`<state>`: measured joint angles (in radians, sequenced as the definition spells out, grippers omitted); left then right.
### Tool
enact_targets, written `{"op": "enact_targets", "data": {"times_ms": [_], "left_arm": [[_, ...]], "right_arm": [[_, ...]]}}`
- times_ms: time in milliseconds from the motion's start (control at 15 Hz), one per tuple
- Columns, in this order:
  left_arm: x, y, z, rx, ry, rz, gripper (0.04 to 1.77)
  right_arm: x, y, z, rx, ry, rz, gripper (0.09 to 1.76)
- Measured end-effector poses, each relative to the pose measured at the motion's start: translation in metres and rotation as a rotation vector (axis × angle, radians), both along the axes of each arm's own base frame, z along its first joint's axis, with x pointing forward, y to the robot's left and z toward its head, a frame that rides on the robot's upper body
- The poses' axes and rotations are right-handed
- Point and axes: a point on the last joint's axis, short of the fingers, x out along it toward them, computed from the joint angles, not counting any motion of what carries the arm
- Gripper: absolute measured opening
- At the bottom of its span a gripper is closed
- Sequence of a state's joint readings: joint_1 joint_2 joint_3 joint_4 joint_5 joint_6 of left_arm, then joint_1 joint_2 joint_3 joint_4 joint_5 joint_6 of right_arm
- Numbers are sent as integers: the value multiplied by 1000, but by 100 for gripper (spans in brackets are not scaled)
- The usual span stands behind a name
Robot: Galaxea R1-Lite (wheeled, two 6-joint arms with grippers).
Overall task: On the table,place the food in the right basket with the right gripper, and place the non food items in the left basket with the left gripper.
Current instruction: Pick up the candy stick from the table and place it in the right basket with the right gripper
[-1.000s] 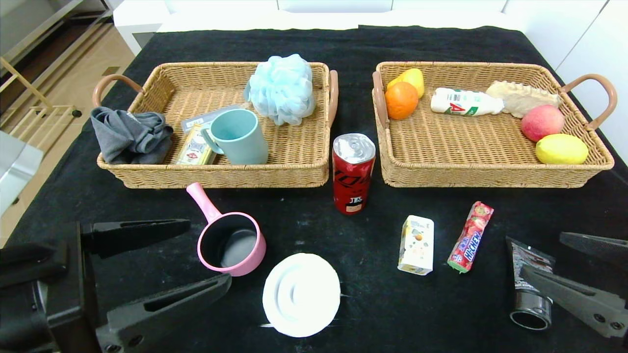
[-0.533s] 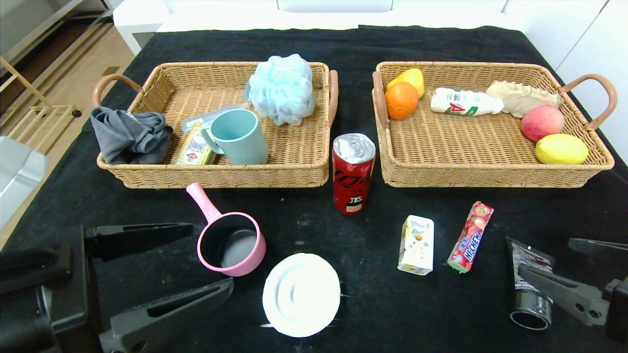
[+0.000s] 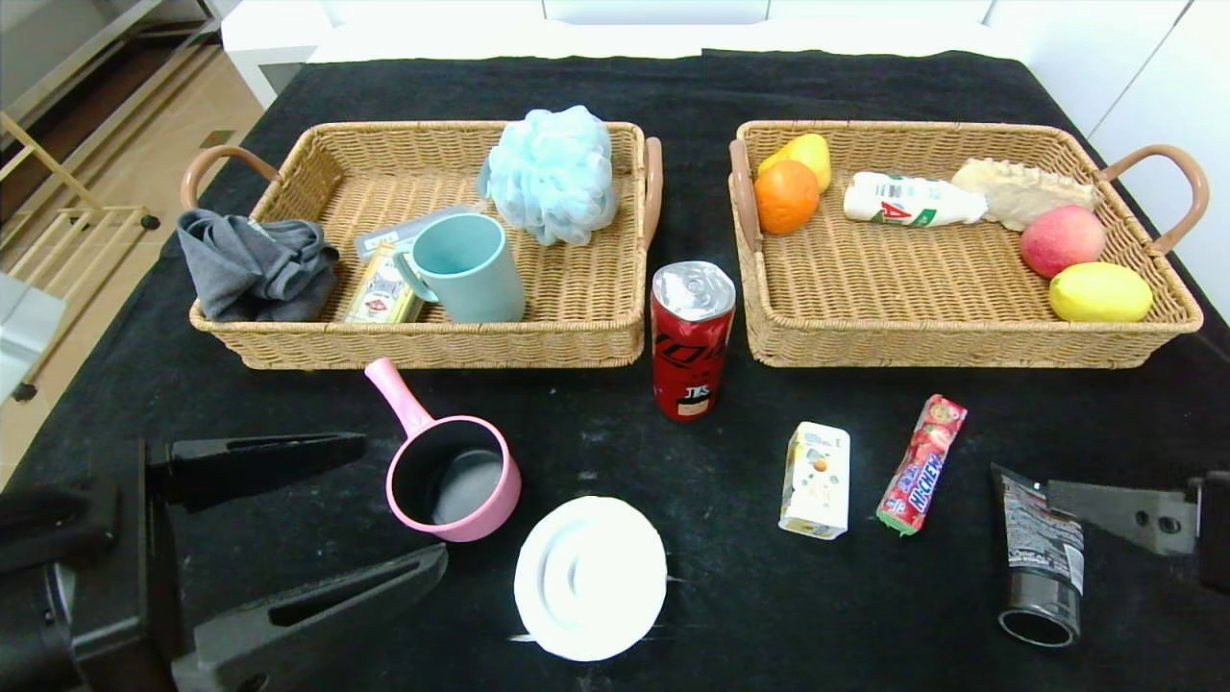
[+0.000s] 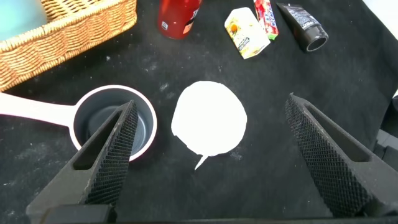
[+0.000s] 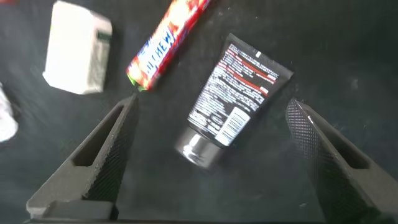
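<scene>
My left tool (image 3: 317, 509) hangs wide open and empty over the desk (image 3: 673, 596), near the pink pot (image 3: 452, 476) and the white disc (image 3: 589, 577). My right tool (image 5: 211, 149) is also wide open and holds nothing, above the black tube (image 3: 1043, 557). The soda can (image 3: 692, 338), carton (image 3: 815, 479) and candy stick (image 3: 922, 463) lie before the right basket (image 3: 961, 341); the left basket (image 3: 432, 348) is beside.

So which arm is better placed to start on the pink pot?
The left. The open left gripper sits right beside the pink pot, a non-food item bound for the left basket. The right gripper hovers over the black tube.
</scene>
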<state>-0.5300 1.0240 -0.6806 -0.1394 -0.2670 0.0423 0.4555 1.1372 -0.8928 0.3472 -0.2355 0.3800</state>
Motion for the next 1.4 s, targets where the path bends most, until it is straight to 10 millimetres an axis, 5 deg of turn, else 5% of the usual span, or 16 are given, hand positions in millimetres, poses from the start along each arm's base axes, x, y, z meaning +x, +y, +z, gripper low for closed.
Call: {"op": "enact_targets", "data": {"times_ms": [400, 867, 1400], "left_arm": [[-1, 0, -1, 8, -4, -3, 172], [-3, 1, -1, 7, -17, -5, 172], [-4, 2, 0, 6, -22, -4, 172]], "right_arm": [[38, 27, 23, 134, 163, -127, 171], [88, 58, 8, 163, 268, -199, 171], [113, 72, -2, 162, 299, -233, 171]]}}
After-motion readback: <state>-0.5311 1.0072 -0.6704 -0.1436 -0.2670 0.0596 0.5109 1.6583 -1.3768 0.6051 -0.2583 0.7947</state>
